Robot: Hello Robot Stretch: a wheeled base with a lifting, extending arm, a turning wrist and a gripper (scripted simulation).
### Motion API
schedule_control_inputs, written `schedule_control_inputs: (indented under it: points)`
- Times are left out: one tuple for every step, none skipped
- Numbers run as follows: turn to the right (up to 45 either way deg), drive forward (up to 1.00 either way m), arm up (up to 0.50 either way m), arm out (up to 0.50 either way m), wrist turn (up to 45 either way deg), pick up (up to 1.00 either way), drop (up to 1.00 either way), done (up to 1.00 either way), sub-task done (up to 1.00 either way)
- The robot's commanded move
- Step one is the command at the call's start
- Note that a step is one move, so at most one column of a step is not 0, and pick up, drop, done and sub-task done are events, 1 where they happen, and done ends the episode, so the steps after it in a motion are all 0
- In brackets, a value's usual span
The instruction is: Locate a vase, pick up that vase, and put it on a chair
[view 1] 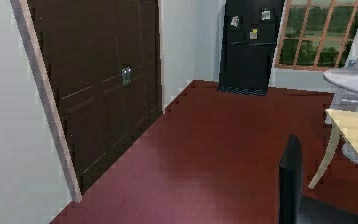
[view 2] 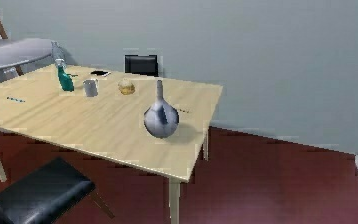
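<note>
A round grey-blue vase (view 2: pixel 160 116) with a thin neck stands on the light wooden table (view 2: pixel 97 125), near its right end. One black chair (view 2: pixel 42 195) sits at the table's near side, at the arm side view's lower left. Another black chair (view 2: pixel 141 65) stands behind the table against the wall. In the forward view a dark chair back (view 1: pixel 290 182) rises at the lower right, next to a corner of the wooden table (view 1: pixel 353 126).
A green bottle (view 2: pixel 63 75), a grey cup (view 2: pixel 91 87), a small round yellowish-brown item and a flat dark item (view 2: pixel 100 72) stand on the table. A round white table (view 2: pixel 17 52) is beyond. Ahead are dark double doors (view 1: pixel 97 80), a black fridge (view 1: pixel 249 45), a window (view 1: pixel 317 35) and open red floor (view 1: pixel 197 150).
</note>
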Motion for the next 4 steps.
schedule_control_inputs:
  points:
    - [0.0,0.0,0.38,0.0,0.0,0.0,0.0,0.0,0.0]
    - [0.0,0.0,0.0,0.5,0.0,0.0,0.0,0.0,0.0]
    - [0.0,0.0,0.0,0.0,45.0,0.0,0.0,0.0,0.0]
    - [0.0,0.0,0.0,0.0,45.0,0.0,0.0,0.0,0.0]
